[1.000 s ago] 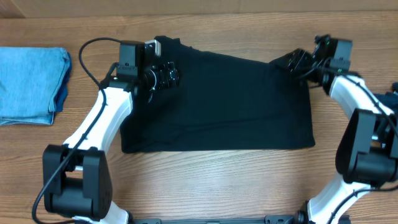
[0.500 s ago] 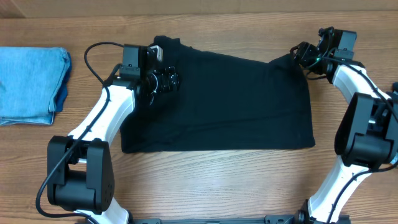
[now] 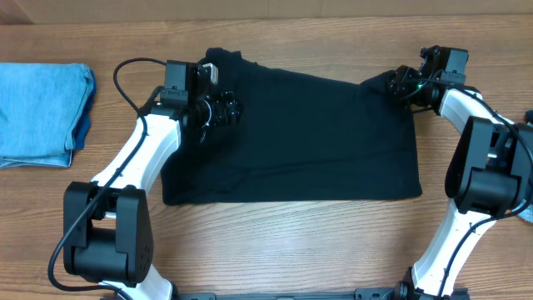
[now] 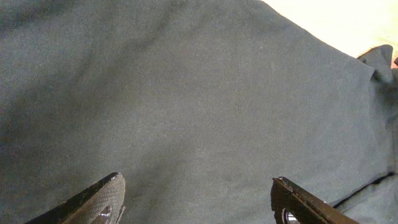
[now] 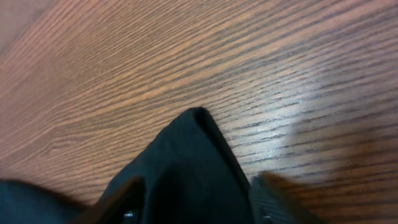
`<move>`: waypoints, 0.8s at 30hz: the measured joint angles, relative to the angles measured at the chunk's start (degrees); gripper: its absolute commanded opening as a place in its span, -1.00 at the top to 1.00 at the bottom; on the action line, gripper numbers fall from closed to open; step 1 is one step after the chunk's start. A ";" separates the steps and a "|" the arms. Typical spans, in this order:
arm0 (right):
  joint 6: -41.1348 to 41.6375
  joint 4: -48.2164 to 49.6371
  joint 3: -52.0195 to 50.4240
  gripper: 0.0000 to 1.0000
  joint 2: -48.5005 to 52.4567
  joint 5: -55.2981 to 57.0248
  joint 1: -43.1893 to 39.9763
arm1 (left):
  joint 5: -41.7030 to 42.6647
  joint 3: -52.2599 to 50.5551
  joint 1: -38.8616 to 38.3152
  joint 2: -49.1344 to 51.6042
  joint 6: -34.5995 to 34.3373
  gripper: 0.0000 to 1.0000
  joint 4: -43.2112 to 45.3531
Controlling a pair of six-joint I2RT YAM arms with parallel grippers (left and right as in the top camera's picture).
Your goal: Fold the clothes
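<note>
Right gripper (image 5: 199,202) astride black T-shirt (image 3: 291,142) far-right corner, grip unclear | left gripper (image 4: 198,186) wide, empty | risk: I lift, corner slips

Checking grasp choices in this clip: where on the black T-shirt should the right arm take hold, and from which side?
Probably the pointed corner of the black T-shirt, at its far right. It juts onto bare table, thin and free on both sides, so the right gripper can come down from above with one of its fingers either side of the point.
</note>
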 measured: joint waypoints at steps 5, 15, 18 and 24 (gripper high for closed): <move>-0.09 -0.04 0.00 -0.06 0.11 0.02 0.04 | 0.00 0.00 0.00 0.00 0.00 -0.54 0.00; -0.83 0.04 0.11 0.48 0.79 0.87 1.27 | 0.00 0.00 0.00 0.00 0.00 -0.52 0.00; -1.03 -0.44 0.22 0.81 0.87 2.16 1.53 | 0.00 0.00 0.00 0.00 0.00 -0.52 -0.02; -0.85 -1.22 0.66 0.92 1.07 4.17 1.03 | 0.00 0.00 0.00 0.00 0.00 -0.52 0.00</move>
